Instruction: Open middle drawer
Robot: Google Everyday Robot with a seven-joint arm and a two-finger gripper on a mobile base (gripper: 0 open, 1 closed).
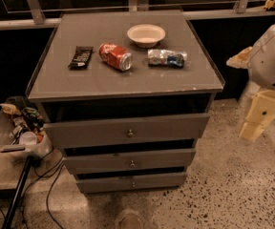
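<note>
In the camera view, the gripper [258, 120] hangs at the right edge of the picture, well apart from the cabinet [128, 82] and beyond its right front corner, above the speckled floor. It grasps nothing; it is fully open.

The middle drawer [129, 161] sits second of three stacked fronts, below the taller top drawer [128, 130] and above the bottom drawer [130, 181], and looks close to shut. Its front faces the camera, its long axis running left to right along the cabinet's front edge.

The reach has yet to be made. To do it well, bring the fingers level with the small knob [132, 164] at the panel's centre, close squarely round it, then pull straight out, perpendicular to the front, so the box does not bind.
</note>
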